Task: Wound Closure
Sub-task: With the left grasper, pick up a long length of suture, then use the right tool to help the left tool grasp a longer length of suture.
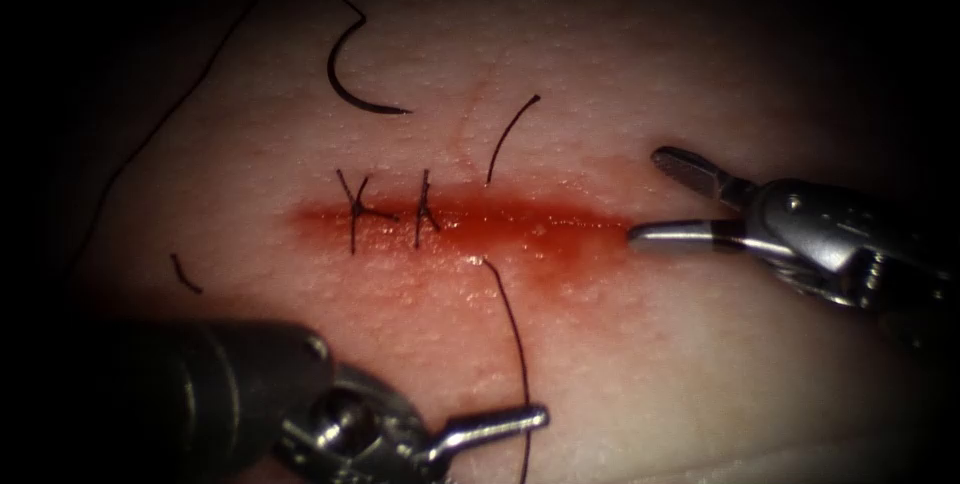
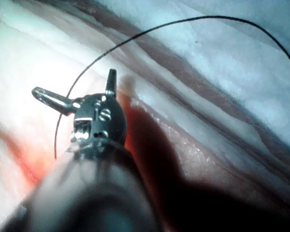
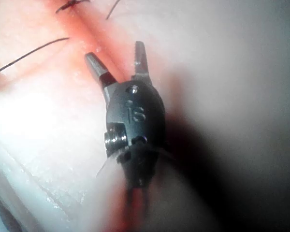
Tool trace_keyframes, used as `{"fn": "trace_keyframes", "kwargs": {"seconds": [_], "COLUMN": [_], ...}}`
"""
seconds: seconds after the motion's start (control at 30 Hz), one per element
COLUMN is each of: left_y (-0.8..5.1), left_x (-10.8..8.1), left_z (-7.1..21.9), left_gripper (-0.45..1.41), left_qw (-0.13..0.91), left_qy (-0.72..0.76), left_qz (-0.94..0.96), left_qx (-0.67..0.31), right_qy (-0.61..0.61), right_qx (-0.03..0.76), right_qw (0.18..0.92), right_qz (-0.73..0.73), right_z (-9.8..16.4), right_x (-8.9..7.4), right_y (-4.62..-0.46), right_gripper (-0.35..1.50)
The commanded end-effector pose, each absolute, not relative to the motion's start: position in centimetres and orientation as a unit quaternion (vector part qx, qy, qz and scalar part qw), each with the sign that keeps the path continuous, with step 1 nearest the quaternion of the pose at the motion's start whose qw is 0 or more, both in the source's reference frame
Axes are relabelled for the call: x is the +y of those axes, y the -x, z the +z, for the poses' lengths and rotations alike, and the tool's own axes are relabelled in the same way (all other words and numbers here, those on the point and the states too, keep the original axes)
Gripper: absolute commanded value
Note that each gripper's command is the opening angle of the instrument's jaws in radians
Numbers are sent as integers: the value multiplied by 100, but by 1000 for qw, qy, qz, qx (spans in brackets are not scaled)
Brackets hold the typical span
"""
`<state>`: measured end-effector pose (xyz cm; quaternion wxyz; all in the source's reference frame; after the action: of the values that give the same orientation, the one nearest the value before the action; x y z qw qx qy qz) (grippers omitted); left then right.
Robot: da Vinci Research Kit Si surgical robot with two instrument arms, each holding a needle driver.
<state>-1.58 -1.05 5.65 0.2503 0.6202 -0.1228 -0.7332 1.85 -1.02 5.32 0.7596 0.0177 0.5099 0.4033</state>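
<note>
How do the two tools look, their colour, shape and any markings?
The left tool and the right tool are both shiny silver metal, each with two slim, round-tipped jaws on a small wrist with screws and pins. The left one sits on a dark, thick round shaft. The right tool's wrist housing bears stamped characters.

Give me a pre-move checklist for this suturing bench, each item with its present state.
1. Needle free of the tissue: ok, it lies on the surface above the cut.
2. Left tool empty: ok, jaws open, holding nothing.
3. Right tool empty: ok, jaws open at the cut's right end.
4. Two stitches tied at the cut's left end: ok.
5. Thread through a third bite, untied: ok.
6. Thread tension: cannot tell.
</note>
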Motion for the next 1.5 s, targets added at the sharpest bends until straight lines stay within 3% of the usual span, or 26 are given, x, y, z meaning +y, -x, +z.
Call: {"fn": "trace_keyframes", "kwargs": {"seconds": [0.03,0.13,0.2,0.23,0.27,0.3,0.67,0.87,0.97,1.27,1.4,1.47,1.5], "left_y": [168,173,174,174,173,170,156,152,149,148,147,146,146], "left_x": [-110,-115,-116,-116,-116,-114,-80,-59,-50,-37,-35,-34,-34], "left_z": [574,579,583,583,584,585,566,549,546,545,548,550,550], "left_gripper": [83,76,44,44,7,-45,-45,-45,-35,-30,-30,-25,-25], "left_qw": [254,264,273,273,273,277,292,286,283,278,278,278,278], "left_qy": [-621,-620,-620,-620,-621,-622,-626,-628,-629,-633,-633,-631,-631], "left_qz": [-731,-727,-724,-724,-723,-721,-716,-717,-717,-715,-715,-717,-717], "left_qx": [-124,-129,-133,-133,-133,-127,-100,-101,-103,-101,-101,-102,-102], "right_qy": [-18,-19,-19,-19,-19,-20,4,68,89,126,127,126,126], "right_qx": [511,512,512,512,512,513,540,562,564,574,582,585,585], "right_qw": [760,760,760,760,760,760,804,818,818,809,803,801,801], "right_qz": [402,400,400,400,399,399,247,97,74,10,3,0,0], "right_z": [540,541,541,541,541,540,519,501,495,488,484,481,481], "right_x": [-107,-110,-111,-111,-111,-112,-134,-139,-139,-144,-146,-146,-146], "right_y": [-192,-192,-192,-192,-192,-193,-229,-262,-270,-300,-310,-311,-311], "right_gripper": [121,121,121,121,121,120,131,116,116,118,111,71,71]}}
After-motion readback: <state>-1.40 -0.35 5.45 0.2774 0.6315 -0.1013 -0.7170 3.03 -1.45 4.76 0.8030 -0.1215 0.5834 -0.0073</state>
